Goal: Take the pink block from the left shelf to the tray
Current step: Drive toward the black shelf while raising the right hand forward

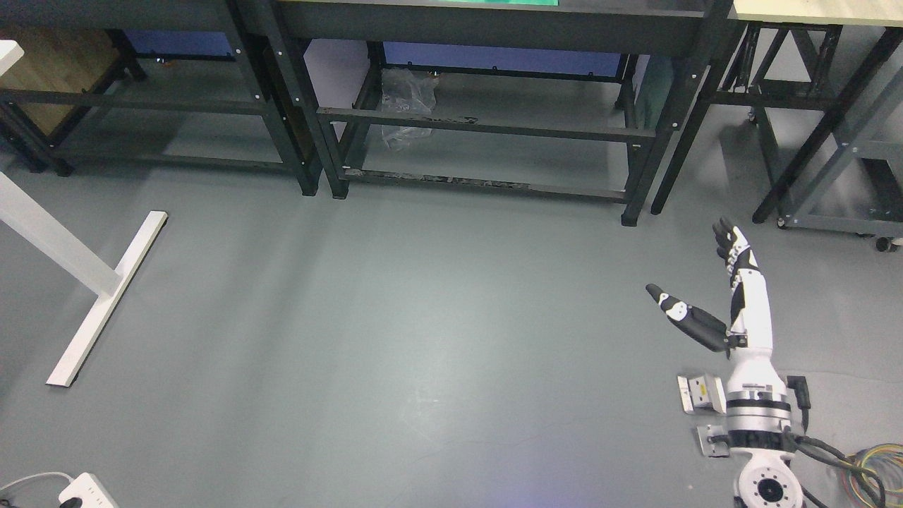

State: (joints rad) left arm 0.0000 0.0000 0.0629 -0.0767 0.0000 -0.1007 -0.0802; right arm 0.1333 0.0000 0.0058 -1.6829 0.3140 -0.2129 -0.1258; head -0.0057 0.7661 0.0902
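From my remote station, the head view points down at a grey floor. The right hand enters from the lower right on a white forearm and stands over bare floor. I read its state as released: the fingers are extended up and away, the thumb is spread out to the left, and nothing is held. A bundle of cables trails from the wrist toward the lower right corner.

The left arm does not appear in this view.

I cannot locate the pink block; only the green edge of the tray is visible here, at the top.

Along the top runs a black-framed workbench with a crumpled clear plastic bag under it, near its left legs. A second dark frame stands to its left, and another bench stands at the upper right. A white T-shaped table leg rests on the floor at left. A white power strip lies in the lower left corner
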